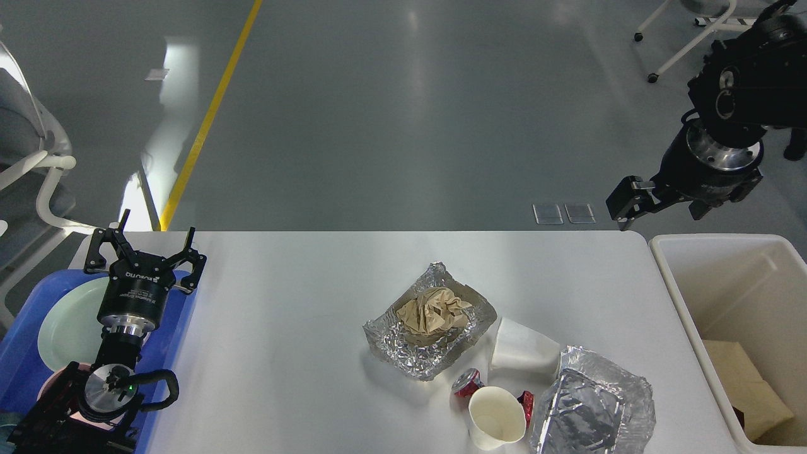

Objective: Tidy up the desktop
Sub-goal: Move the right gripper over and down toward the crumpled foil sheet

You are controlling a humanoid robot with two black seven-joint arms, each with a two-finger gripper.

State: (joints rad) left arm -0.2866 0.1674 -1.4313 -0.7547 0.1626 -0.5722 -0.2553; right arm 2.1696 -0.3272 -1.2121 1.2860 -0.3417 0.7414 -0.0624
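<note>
Grey flooring lies beyond the desktop (284, 353), which fills the near view. At right, the cream bin (668, 277) holds brown paper. At left, the blue tray (19, 372) carries a plate.

Outstanding on the desktop:
- two foil trays (429, 325)
- two paper cups (496, 417)
- a crushed can (466, 382)

The left gripper (144, 252) hangs spread, empty. The right gripper (662, 205) hangs raised at far right, apparently spread, empty. Tidying looks partly done.

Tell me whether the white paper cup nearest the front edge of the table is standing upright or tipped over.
Upright: the white paper cup shows its round open mouth facing up, its inside apparently empty.
</note>
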